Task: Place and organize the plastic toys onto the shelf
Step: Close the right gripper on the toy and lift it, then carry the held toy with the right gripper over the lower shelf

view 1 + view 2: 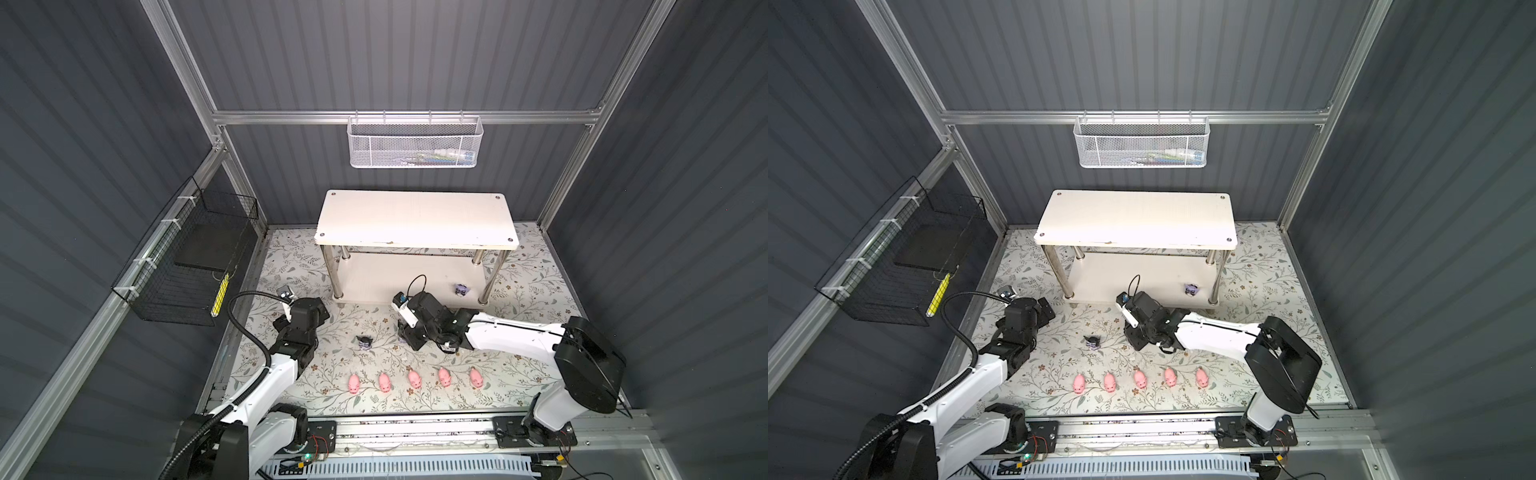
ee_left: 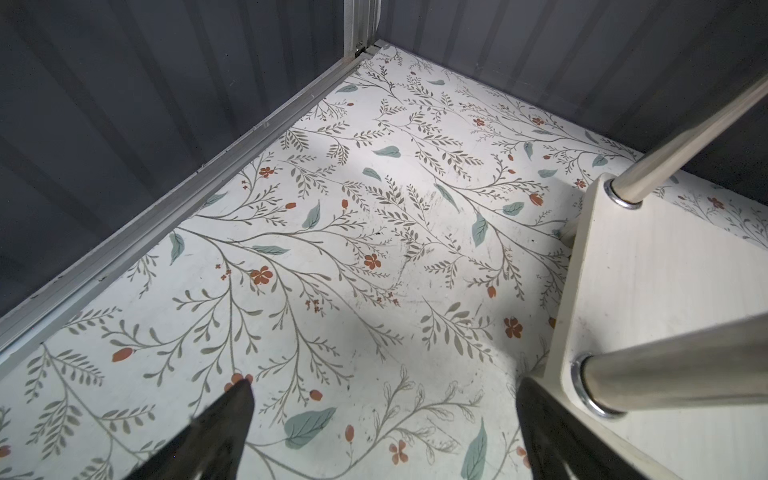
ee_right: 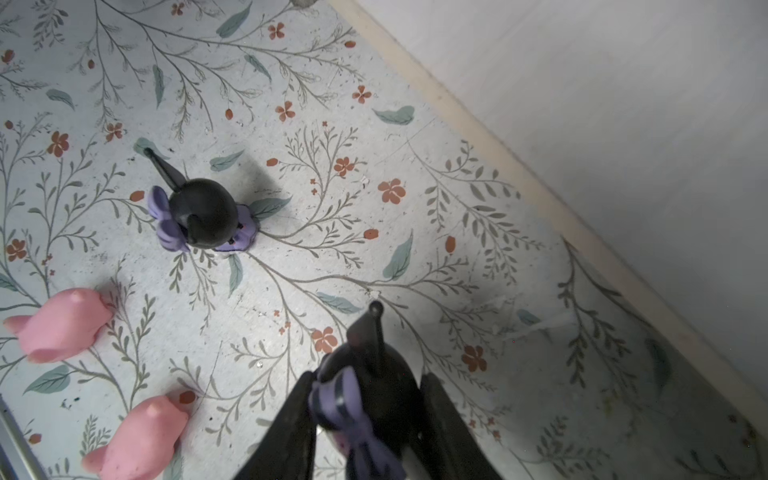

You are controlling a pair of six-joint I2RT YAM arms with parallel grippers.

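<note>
Pigs (image 1: 414, 379) lie in a row before the shelf (image 1: 415, 216), a figure (image 1: 365, 343) between.
</note>
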